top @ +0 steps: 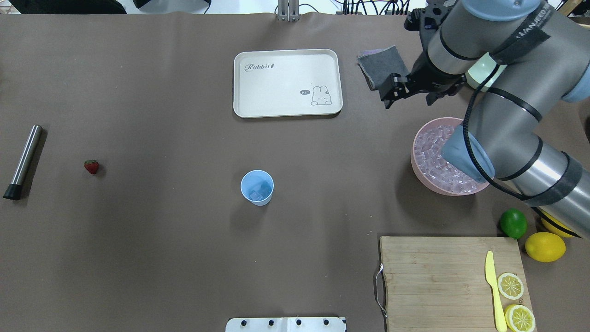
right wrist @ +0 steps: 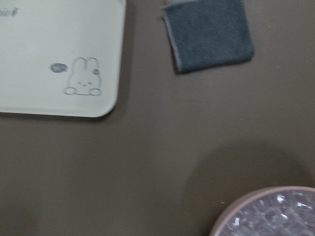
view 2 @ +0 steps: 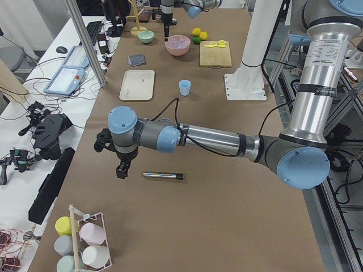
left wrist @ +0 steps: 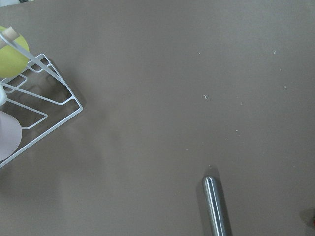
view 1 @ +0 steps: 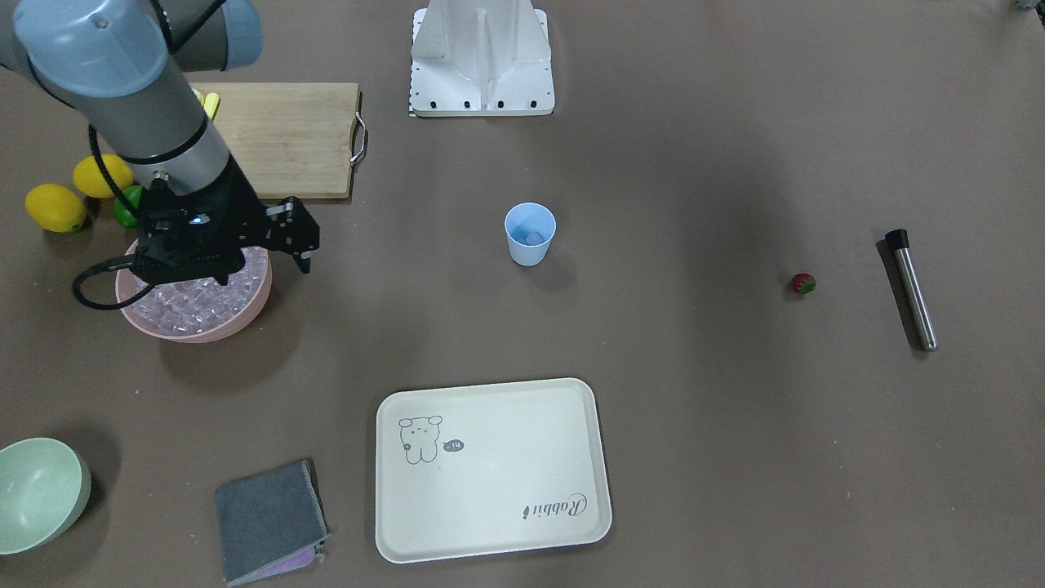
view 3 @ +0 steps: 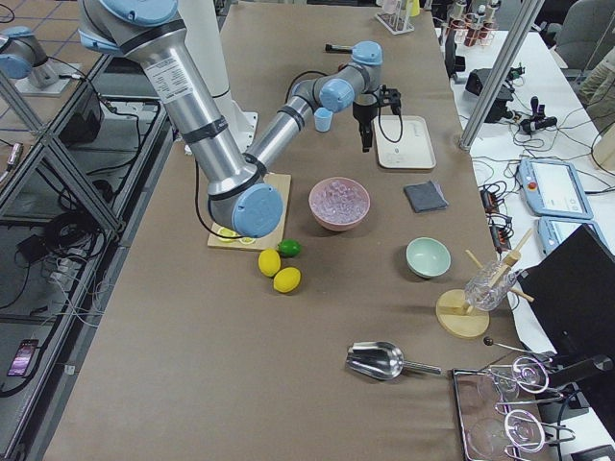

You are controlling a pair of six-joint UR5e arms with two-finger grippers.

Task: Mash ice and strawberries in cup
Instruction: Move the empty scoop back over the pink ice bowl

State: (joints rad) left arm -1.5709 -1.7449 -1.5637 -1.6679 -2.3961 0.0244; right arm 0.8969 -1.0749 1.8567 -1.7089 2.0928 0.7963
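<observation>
Heads up, your right gripper [top: 409,100] is hanging in the air with its jaws spread wide and nothing between them, just off the far rim of the pink bowl [top: 417,159], on the side toward the grey cloth [top: 380,64] and the cream rabbit tray [top: 276,87]. That bowl is heaped with the ice [top: 435,159], clear cubes with a faint pink tint. The cup [top: 257,186] stands upright in the middle of the table, well apart from the bowl, and you can see a little ice in its bottom. Way over on the left side, the strawberry [top: 91,166] lies on the bare table, near the steel muddler [top: 23,161] but not touching it. Your left gripper [view 2: 120,165] hovers over the left end of the table just beside that muddler; it only shows in the side view, so I can't tell whether it's spread or closed. Near the base on the right there's a wooden cutting board [top: 442,276] with a yellow knife [top: 493,290] on it.
</observation>
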